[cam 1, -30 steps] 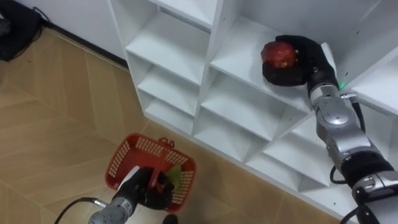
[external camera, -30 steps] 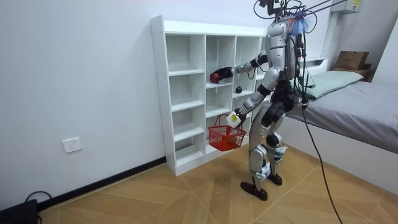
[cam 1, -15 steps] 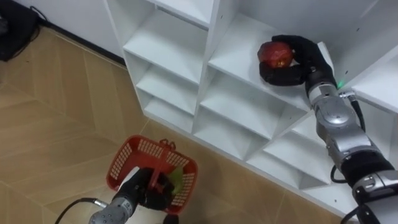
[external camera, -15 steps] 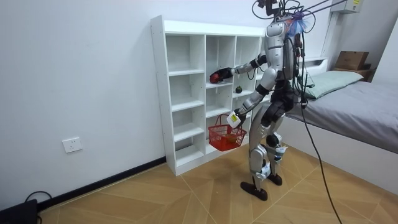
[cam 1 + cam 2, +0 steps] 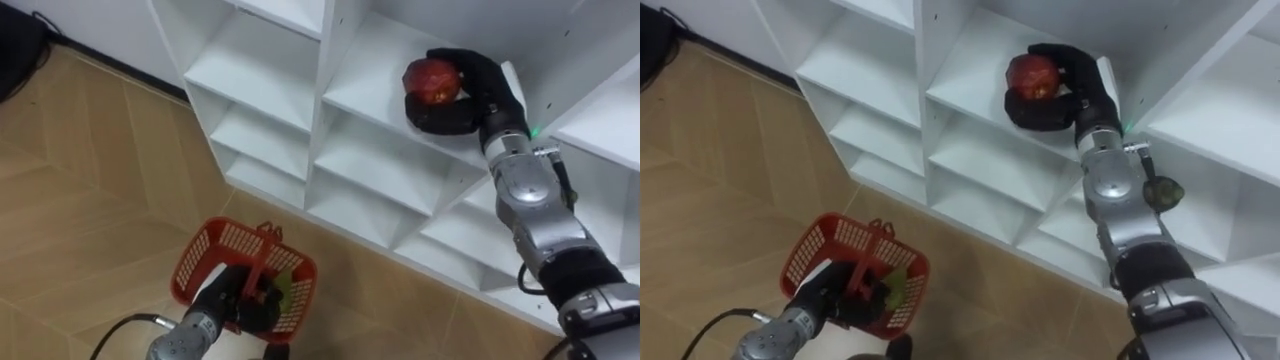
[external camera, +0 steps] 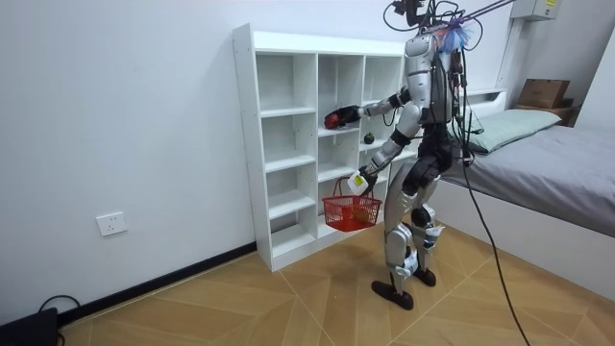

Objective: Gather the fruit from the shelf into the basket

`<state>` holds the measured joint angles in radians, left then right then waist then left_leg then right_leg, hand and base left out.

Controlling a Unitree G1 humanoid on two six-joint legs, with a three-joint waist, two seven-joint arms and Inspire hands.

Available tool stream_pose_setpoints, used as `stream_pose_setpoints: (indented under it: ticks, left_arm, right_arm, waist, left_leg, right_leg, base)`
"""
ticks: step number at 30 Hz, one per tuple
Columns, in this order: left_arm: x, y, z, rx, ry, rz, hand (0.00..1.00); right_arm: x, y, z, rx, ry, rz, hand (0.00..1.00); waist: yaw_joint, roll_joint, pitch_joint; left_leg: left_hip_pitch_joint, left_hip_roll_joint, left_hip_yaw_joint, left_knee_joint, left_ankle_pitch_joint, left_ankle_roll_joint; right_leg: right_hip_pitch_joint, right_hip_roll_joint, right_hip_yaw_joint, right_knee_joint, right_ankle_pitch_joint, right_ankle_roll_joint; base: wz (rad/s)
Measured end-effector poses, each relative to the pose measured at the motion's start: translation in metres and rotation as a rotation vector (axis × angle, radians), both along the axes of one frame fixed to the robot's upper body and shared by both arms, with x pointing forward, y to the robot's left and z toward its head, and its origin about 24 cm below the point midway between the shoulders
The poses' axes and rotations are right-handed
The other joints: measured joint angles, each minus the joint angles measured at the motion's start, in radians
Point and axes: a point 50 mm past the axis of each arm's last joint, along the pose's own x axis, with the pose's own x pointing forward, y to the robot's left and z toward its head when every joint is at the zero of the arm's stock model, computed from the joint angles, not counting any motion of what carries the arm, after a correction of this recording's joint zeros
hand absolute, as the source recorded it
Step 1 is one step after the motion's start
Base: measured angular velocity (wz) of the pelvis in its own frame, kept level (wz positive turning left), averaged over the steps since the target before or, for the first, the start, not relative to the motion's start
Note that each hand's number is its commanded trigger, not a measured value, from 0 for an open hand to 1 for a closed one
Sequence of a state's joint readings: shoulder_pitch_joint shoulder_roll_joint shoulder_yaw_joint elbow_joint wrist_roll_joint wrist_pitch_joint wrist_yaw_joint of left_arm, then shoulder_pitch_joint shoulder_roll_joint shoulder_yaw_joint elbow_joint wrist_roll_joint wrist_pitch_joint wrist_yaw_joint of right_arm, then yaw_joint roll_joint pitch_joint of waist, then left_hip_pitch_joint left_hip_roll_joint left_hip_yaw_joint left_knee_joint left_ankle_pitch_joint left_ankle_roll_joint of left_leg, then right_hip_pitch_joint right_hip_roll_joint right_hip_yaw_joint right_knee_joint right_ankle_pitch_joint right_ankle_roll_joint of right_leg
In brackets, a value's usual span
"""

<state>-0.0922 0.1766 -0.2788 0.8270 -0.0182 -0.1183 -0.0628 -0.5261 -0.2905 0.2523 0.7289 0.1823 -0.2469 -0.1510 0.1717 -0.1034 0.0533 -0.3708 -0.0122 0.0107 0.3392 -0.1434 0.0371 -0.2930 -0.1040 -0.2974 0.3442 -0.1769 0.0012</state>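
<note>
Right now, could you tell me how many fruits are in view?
3: a red fruit in the right hand, a dark green one on the shelf behind its forearm, a greenish one in the basket; others may be hidden.

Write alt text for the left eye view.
The robot's right hand is curled around a red fruit in a compartment of a white shelf unit. Lower down, its left hand grips the handle of a red basket above a wooden floor.
</note>
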Motion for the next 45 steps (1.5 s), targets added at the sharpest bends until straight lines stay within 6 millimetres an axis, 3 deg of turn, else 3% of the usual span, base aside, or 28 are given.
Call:
stream_pose_setpoints:
  ticks: [5, 13, 25, 30, 36, 45]
  left_arm:
    - [0.002, -0.004, 0.002, -0.008, -0.032, 0.028, 1.00]
    - [0.005, -0.009, 0.003, -0.017, -0.064, 0.095, 1.00]
    - [-0.002, -0.010, -0.002, -0.056, -0.037, 0.137, 1.00]
    - [-0.002, -0.011, -0.002, -0.059, -0.049, 0.133, 1.00]
    - [-0.002, -0.014, 0.000, -0.065, -0.073, 0.135, 1.00]
    - [0.003, -0.020, 0.006, -0.104, -0.099, 0.106, 1.00]
  right_arm:
    - [-0.012, 0.015, -0.004, 0.040, -0.015, 0.066, 1.00]
    - [-0.028, 0.034, -0.013, 0.017, -0.014, 0.166, 1.00]
    - [-0.067, 0.051, -0.055, 0.004, 0.138, 0.297, 1.00]
    - [-0.078, 0.052, -0.065, 0.010, 0.180, 0.325, 1.00]
    - [-0.091, 0.058, -0.075, 0.023, 0.229, 0.382, 1.00]
    - [-0.101, 0.054, -0.084, -0.015, 0.268, 0.390, 1.00]
  waist:
    - [-0.007, 0.016, -0.0031]
    - [-0.032, 0.044, -0.0192]
    - [-0.058, 0.056, -0.0250]
    - [-0.061, 0.075, -0.0368]
    - [-0.086, 0.075, -0.0366]
    - [-0.087, 0.086, -0.0368]
  left_leg:
    - [-0.001, 0.001, 0.013, 0.001, 0.000, 0.000]
    - [0.001, 0.006, 0.031, 0.001, 0.000, 0.001]
    - [0.012, 0.015, 0.048, -0.004, 0.000, 0.000]
    - [0.013, 0.017, 0.074, -0.004, 0.000, 0.000]
    - [0.012, 0.018, 0.081, -0.011, 0.000, 0.000]
    - [-0.004, 0.018, 0.081, -0.012, 0.000, 0.000]
  right_leg:
    - [-0.007, 0.002, 0.019, 0.000, 0.000, 0.000]
    - [-0.014, 0.001, 0.025, 0.009, 0.001, -0.001]
    - [-0.015, 0.015, 0.067, 0.015, 0.003, -0.005]
    - [-0.029, 0.019, 0.096, 0.016, 0.004, -0.004]
    - [-0.035, 0.019, 0.102, 0.015, 0.004, -0.004]
    - [-0.053, 0.017, 0.093, 0.016, 0.004, -0.004]
  base:
    - [-0.07]
    - [-0.04]
    - [-0.05]
    - [-0.11]
    - [-0.02]
    - [0.00]
